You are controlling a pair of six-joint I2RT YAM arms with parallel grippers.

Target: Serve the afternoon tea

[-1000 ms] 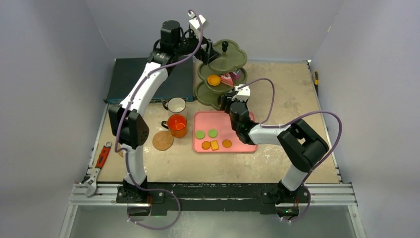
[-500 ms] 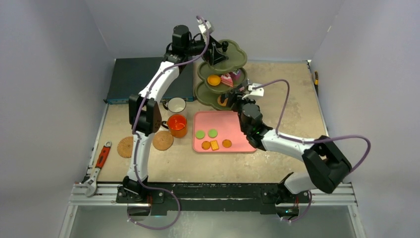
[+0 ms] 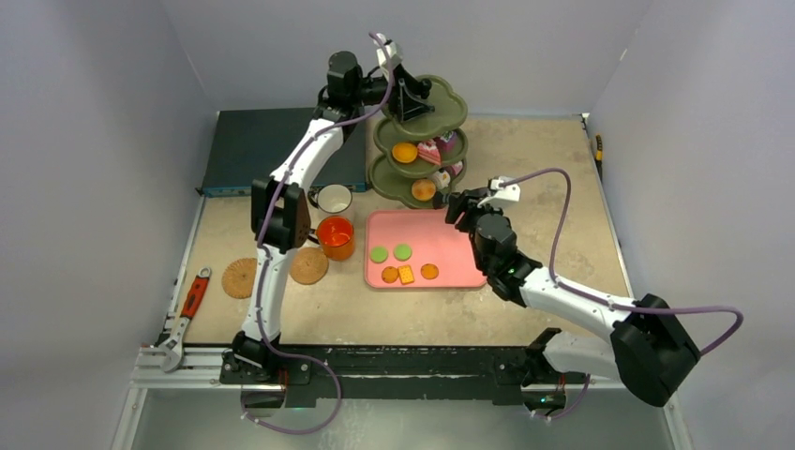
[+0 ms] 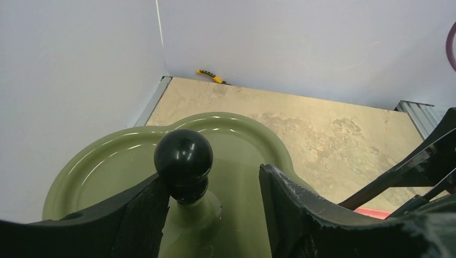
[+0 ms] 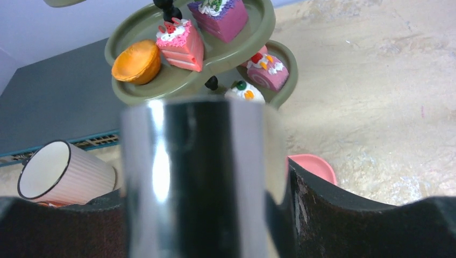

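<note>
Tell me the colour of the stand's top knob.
The knob is black; the left wrist view shows it best.

Left gripper (image 4: 211, 185) reaches far forward, jaws parted; right gripper (image 3: 462, 202) stretches forward, lower down.

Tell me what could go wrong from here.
1. The left tool straddles the black ball knob of the olive-green three-tier stand off-centre; closing or lifting might tilt it and spill the small pink cakes.
2. The left arm's elbow looks close to the orange mug; a swing might knock it.
</note>
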